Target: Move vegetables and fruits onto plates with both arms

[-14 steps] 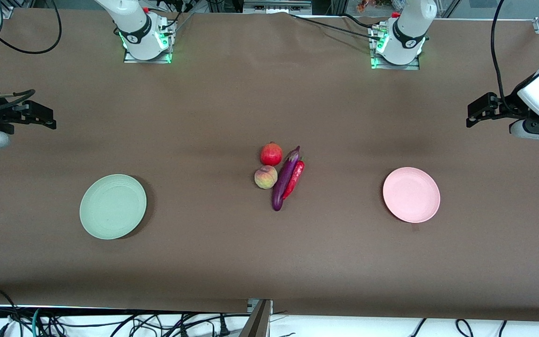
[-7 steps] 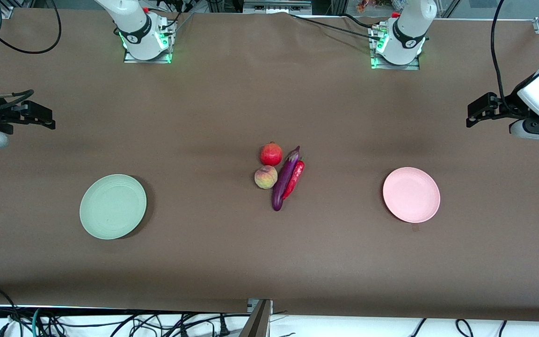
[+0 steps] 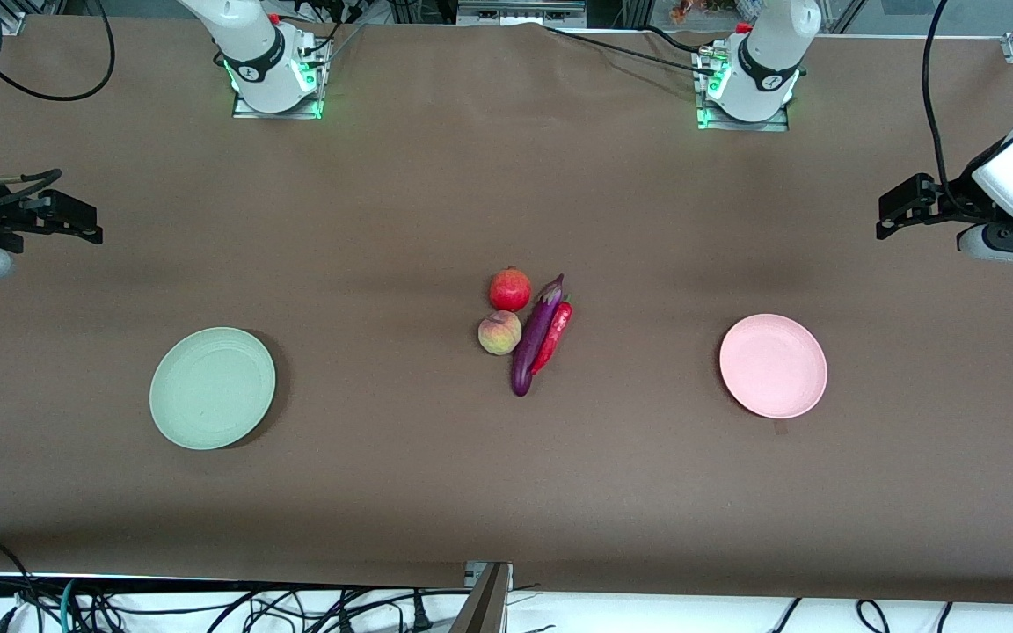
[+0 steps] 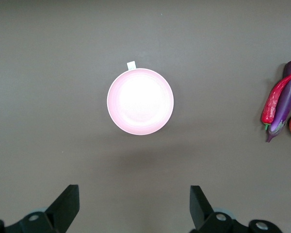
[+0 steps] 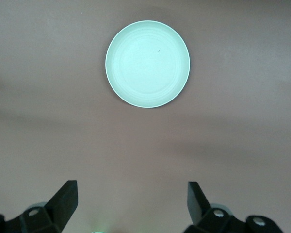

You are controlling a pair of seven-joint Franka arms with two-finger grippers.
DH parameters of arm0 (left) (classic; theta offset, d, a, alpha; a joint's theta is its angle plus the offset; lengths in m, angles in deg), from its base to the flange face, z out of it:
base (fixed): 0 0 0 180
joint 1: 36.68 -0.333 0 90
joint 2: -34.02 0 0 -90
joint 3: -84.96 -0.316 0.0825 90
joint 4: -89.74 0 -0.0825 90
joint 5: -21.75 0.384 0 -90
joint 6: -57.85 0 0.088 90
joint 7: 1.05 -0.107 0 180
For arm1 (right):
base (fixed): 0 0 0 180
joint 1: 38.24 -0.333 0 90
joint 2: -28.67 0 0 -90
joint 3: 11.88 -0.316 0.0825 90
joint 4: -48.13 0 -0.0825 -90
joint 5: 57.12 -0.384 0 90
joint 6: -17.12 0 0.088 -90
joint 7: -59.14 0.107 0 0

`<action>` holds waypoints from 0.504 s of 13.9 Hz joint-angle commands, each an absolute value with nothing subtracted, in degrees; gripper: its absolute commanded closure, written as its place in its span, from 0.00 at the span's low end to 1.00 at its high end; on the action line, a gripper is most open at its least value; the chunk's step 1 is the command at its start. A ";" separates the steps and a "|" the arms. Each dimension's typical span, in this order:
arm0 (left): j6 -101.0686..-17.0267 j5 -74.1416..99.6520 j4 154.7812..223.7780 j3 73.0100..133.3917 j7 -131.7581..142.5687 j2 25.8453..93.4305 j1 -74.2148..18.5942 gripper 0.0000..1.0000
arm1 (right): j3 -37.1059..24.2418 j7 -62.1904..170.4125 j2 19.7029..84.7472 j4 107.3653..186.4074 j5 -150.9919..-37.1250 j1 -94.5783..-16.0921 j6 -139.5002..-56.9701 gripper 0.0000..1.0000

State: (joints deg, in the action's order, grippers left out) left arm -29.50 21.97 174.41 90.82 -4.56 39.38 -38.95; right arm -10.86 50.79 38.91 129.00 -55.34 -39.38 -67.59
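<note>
A red pomegranate [image 3: 509,290], a peach [image 3: 499,332], a purple eggplant [image 3: 535,338] and a red chili [image 3: 553,337] lie bunched at mid-table. The pale green plate [image 3: 212,388] [image 5: 147,63] sits toward the right arm's end and the pale pink plate [image 3: 773,366] [image 4: 140,101] toward the left arm's end; both hold nothing. My left gripper [image 3: 886,221] [image 4: 134,204] hangs open, high over the table's end past the pink plate. My right gripper [image 3: 91,225] [image 5: 132,201] hangs open, high over the end past the green plate. The left wrist view catches the chili [image 4: 275,99] and eggplant [image 4: 284,103].
The brown table cloth [image 3: 383,220] covers the whole surface. The two arm bases [image 3: 273,79] [image 3: 748,83] stand along the edge farthest from the front camera. A small white tag [image 4: 131,65] lies beside the pink plate. Cables [image 3: 207,607] hang off the near edge.
The right gripper has drifted very slightly outward toward its end of the table. The left gripper, plates and produce have not moved.
</note>
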 commanded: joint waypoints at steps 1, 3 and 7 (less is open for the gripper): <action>-28.72 23.50 173.50 90.94 -4.74 39.11 -38.88 0.00 | -11.00 51.31 39.04 128.55 -55.89 -39.03 -67.60 0.00; -28.72 23.50 173.50 91.03 -4.74 39.11 -38.88 0.00 | -11.00 52.46 39.04 128.46 -55.89 -39.03 -67.60 0.00; -28.90 23.50 173.50 90.85 -4.74 39.20 -38.97 0.00 | -10.91 52.38 39.57 128.55 -55.98 -38.77 -67.69 0.00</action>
State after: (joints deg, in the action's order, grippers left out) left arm -29.50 21.97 174.35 90.79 -4.56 39.38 -38.96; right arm -10.82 51.85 39.07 129.00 -55.34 -39.28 -67.61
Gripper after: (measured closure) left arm 0.000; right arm 0.000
